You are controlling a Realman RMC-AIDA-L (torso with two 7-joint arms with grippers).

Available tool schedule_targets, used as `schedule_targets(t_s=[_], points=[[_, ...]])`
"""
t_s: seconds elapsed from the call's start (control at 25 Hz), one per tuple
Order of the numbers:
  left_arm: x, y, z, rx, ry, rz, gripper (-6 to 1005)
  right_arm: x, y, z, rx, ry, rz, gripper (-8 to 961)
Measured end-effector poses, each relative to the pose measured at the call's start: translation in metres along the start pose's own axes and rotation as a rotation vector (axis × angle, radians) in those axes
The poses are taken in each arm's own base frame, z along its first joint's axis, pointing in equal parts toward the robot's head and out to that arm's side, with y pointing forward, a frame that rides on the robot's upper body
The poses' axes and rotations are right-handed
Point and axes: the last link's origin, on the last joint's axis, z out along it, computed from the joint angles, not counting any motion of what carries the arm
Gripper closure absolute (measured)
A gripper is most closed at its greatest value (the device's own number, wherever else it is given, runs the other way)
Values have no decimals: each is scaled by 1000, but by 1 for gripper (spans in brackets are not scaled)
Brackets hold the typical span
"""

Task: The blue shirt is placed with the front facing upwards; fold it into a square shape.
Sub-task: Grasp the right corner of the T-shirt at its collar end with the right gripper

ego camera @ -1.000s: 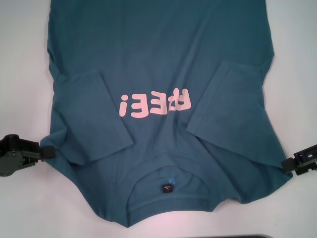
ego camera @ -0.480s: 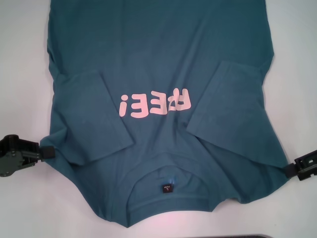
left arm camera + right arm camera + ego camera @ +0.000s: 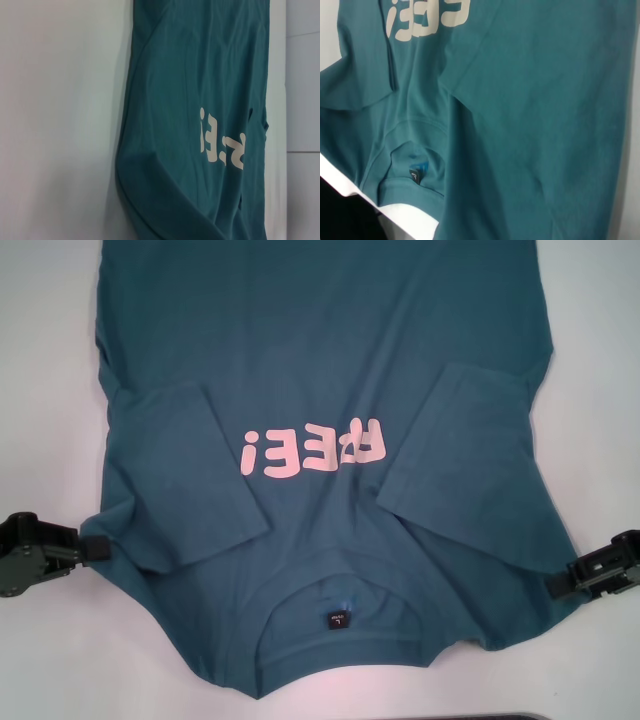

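blue shirt point(image 3: 330, 370) sleeves folded in | left gripper point(image 3: 85, 548), right gripper point(image 3: 560, 583) at shoulders | jaws seemingly clamping cloth

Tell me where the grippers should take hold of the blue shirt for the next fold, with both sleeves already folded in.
Probably at the shoulder edges of the blue shirt, either side of the collar. The left gripper and right gripper sit level with them at the outer edges, so each comes in sideways from its own side, where the fabric ends on bare table.

Bare desk point(image 3: 40, 390) at nine and three o'clock of the shirt point(image 3: 320, 360); pincers point(image 3: 95, 548) point(image 3: 555, 583) crowding both near corners.
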Motion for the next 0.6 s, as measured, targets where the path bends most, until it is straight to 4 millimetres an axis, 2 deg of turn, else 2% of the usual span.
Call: schedule_targets(t_s=[0.6], points=[[2,2,1,0,-6,6,972,-8,6,7,-17,-30,-12,280]])
